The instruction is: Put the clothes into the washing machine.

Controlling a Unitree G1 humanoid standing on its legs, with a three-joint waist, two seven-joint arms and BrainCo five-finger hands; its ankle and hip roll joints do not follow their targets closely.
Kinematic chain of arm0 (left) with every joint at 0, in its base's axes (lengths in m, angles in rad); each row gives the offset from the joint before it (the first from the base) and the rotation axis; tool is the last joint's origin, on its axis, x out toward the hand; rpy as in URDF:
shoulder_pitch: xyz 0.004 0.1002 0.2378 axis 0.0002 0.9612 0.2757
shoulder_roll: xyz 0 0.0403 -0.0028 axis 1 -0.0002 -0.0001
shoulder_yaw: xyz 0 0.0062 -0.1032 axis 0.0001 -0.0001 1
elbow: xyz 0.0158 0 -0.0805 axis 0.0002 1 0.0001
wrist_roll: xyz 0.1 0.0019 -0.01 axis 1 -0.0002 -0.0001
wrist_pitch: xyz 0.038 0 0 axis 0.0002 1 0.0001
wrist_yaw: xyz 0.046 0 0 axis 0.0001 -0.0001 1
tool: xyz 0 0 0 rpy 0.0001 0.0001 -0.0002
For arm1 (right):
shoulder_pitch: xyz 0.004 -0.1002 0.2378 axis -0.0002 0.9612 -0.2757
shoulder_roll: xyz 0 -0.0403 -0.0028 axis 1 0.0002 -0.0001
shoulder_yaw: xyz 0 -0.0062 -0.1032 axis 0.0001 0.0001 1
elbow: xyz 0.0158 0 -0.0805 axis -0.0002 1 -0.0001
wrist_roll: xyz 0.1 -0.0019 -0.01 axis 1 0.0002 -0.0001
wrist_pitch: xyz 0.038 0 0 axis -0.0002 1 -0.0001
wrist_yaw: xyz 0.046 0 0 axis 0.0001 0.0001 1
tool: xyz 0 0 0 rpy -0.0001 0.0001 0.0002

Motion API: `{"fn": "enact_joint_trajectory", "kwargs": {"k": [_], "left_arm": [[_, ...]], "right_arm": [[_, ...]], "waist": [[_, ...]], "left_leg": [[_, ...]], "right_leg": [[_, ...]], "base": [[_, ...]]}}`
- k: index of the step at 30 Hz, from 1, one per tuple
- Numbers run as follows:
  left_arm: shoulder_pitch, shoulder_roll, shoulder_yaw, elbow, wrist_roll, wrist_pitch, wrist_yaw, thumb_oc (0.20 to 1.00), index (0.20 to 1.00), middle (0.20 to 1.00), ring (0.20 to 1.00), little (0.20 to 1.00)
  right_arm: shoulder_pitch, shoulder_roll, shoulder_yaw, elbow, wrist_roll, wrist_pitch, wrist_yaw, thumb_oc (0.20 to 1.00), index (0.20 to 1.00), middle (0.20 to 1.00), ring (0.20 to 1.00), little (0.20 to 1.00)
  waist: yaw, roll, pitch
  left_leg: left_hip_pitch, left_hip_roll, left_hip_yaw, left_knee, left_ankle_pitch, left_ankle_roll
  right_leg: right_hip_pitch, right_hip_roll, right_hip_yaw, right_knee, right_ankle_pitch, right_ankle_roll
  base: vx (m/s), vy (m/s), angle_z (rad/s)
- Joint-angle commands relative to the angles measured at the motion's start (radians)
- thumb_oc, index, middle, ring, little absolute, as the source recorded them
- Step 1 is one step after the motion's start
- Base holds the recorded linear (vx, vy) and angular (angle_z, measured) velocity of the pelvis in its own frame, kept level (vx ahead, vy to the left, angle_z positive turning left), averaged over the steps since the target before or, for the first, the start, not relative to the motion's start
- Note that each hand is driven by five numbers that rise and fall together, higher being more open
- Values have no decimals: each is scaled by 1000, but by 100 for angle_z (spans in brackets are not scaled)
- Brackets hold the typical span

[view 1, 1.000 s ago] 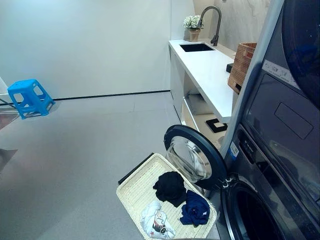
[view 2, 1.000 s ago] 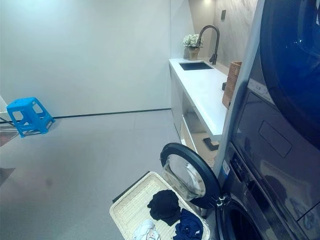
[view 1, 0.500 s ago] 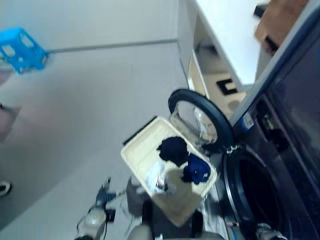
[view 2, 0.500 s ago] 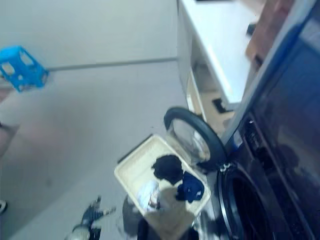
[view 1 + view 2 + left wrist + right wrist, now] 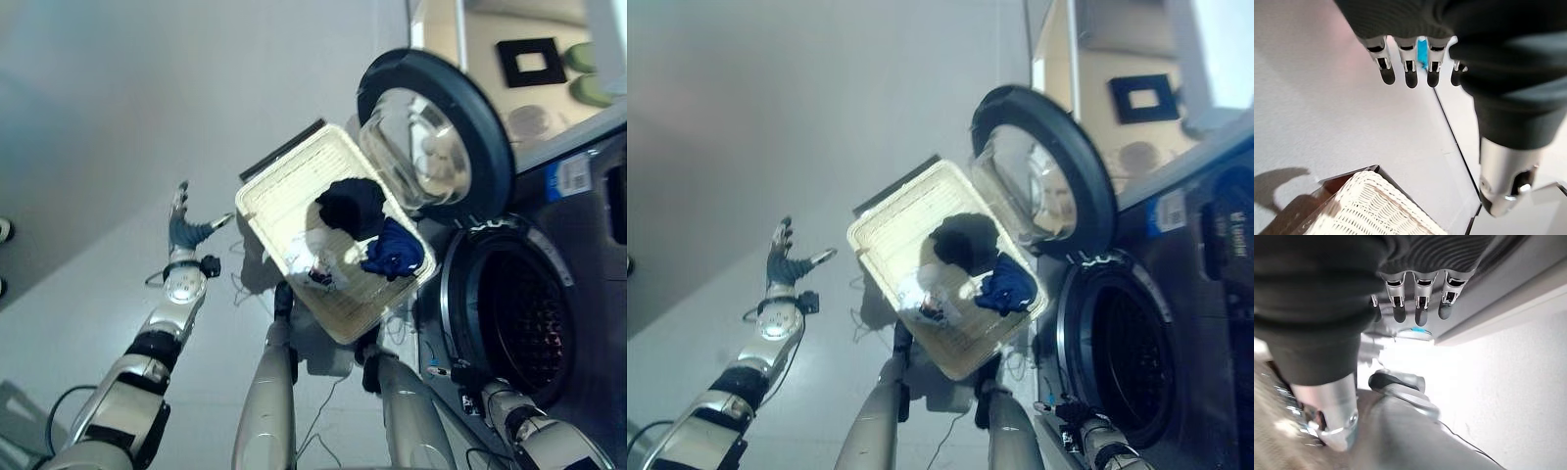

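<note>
A cream woven basket (image 5: pixel 284 201) held a black garment (image 5: pixel 353 204), a navy one (image 5: pixel 395 251) and a white printed one (image 5: pixel 312 266) (centre frame); the washer door (image 5: pixel 490 137) was dark-rimmed

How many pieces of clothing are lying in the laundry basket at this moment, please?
3: a black garment nearest the open washer door, a blue one beside it, and a white printed one mid-basket. More could be hidden beneath.

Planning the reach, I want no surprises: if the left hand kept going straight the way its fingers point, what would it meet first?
Probably nothing close: the left hand, fingers straight, points out over bare floor, beside the wicker basket, not at it. Depth is unclear.
</note>
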Motion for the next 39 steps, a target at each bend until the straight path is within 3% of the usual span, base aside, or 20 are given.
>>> {"fn": "enact_joint_trajectory", "kwargs": {"k": [1, 9, 22, 29, 39], "left_arm": [[-51, 11, 14, -68, 118, -61, 37, 1000, 1000, 1000, 1000, 1000], [-223, 132, -190, -176, 404, -19, -18, 1000, 1000, 1000, 1000, 1000], [-410, 208, -479, -206, 452, 54, -299, 1000, 1000, 1000, 1000, 1000], [-429, 183, -528, -116, 434, 175, -498, 1000, 1000, 1000, 1000, 1000], [-383, 169, -561, 17, 453, 232, -628, 1000, 1000, 1000, 1000, 1000]], "right_arm": [[28, -27, 20, -34, 39, 9, -7, 1000, 1000, 1000, 1000, 1000], [-26, -67, 16, -59, 50, 14, 8, 1000, 1000, 1000, 1000, 1000], [-85, -109, 21, -50, 37, 17, 34, 1000, 1000, 1000, 1000, 1000], [-110, -113, 26, -45, 43, 20, 35, 1000, 1000, 1000, 1000, 1000], [-117, -124, 33, -58, 49, 23, 36, 1000, 1000, 1000, 1000, 1000]], "waist": [[-20, -30, -7], [-57, -26, -7], [-95, -11, -7], [-108, -15, -7], [-117, -11, -7]], "left_leg": [[-50, -80, 24, 144, -151, 52], [-202, -88, 26, 229, -173, 48], [-275, -82, 29, 270, -187, 44], [-300, -78, 33, 278, -184, 40], [-319, -77, 40, 273, -178, 38]], "right_leg": [[-36, 17, 21, -205, 233, 83], [-182, 25, 33, -169, 250, 78], [-263, 29, 58, -155, 262, 84], [-287, 32, 62, -158, 273, 89], [-306, 35, 67, -170, 285, 90]], "base": [[-19, -14, -5], [-6, 2, -2], [6, 17, -2], [0, 0, 0], [2, 1, 0]]}}
